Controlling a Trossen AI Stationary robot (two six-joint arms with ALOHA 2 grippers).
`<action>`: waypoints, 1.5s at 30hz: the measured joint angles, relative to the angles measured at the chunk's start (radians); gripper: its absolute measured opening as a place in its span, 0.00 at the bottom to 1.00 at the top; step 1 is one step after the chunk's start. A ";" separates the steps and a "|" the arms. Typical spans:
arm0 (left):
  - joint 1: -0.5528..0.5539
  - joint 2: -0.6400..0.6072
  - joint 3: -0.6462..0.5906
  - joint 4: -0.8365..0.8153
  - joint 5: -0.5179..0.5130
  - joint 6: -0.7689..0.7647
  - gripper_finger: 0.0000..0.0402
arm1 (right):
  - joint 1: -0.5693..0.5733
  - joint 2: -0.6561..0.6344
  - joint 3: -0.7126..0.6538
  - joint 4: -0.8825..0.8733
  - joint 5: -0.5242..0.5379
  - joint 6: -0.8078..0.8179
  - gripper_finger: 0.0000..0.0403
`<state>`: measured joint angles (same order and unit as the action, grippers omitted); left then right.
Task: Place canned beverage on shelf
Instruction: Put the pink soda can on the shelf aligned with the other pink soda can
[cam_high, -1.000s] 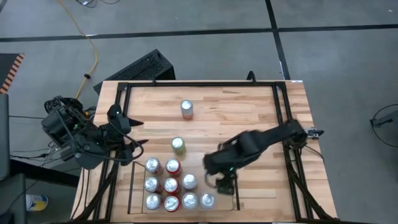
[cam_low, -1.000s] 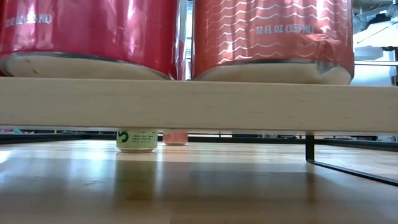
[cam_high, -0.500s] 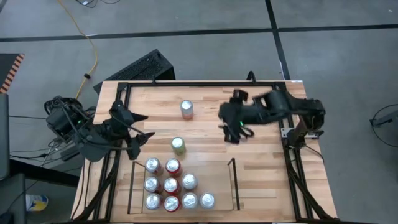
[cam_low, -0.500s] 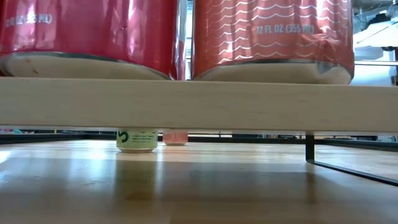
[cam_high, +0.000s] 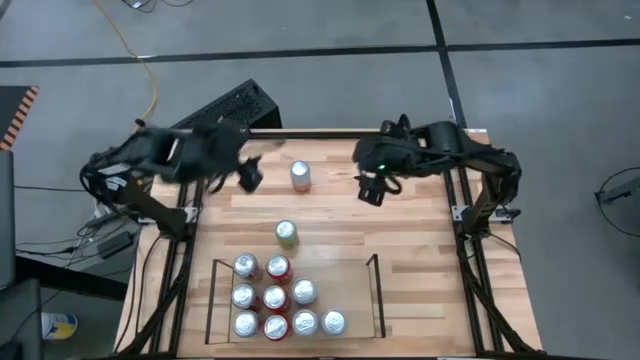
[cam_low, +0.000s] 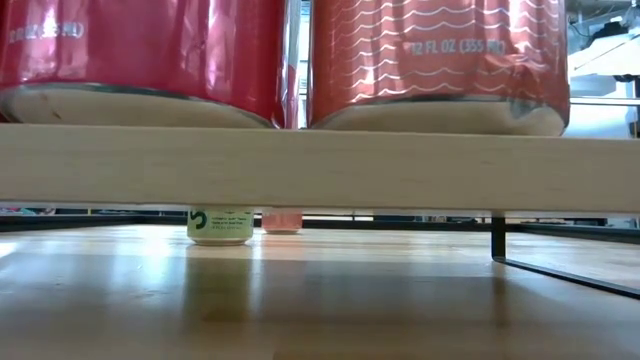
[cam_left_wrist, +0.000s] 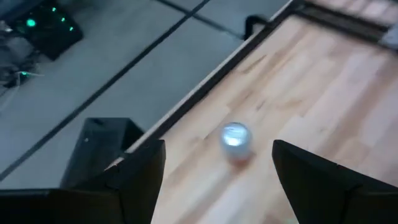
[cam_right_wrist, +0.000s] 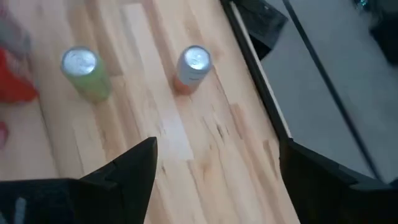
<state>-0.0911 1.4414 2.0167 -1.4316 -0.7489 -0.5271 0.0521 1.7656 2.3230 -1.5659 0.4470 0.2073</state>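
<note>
Wooden surface (cam_high: 420, 240) fills the middle of the high view, with the shelf (cam_high: 370, 295) at lower centre already carrying nine cans. Two remain outside it: a green can (cam_high: 287, 234) just above the shelf and a pinkish can (cam_high: 300, 176) toward the upper middle. Left gripper (cam_high: 250, 176) and right gripper (cam_high: 373, 190) flank that can, fingers apart, empty. Only the low view shows the shelved red cans (cam_low: 430, 60) from the side.

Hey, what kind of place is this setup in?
Probably a robotics lab or workshop: a wooden table in a black frame holding drink cans, grey floor with loose cables, and a black box lying nearby.
</note>
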 joint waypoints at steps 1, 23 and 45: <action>0.066 -0.001 -0.018 0.041 0.039 0.063 0.70 | 0.001 -0.009 0.000 -0.007 0.001 0.039 0.77; 0.570 0.001 -0.731 1.036 0.666 0.305 0.70 | 0.154 -0.044 0.000 -0.005 0.235 0.118 0.77; 0.421 0.000 -1.206 1.600 0.365 0.391 0.70 | 0.111 -0.044 -0.008 -0.004 0.224 0.054 0.77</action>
<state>0.3301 1.4418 0.8105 0.1684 -0.3837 -0.1360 0.1635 1.7214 2.3152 -1.5703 0.6714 0.2613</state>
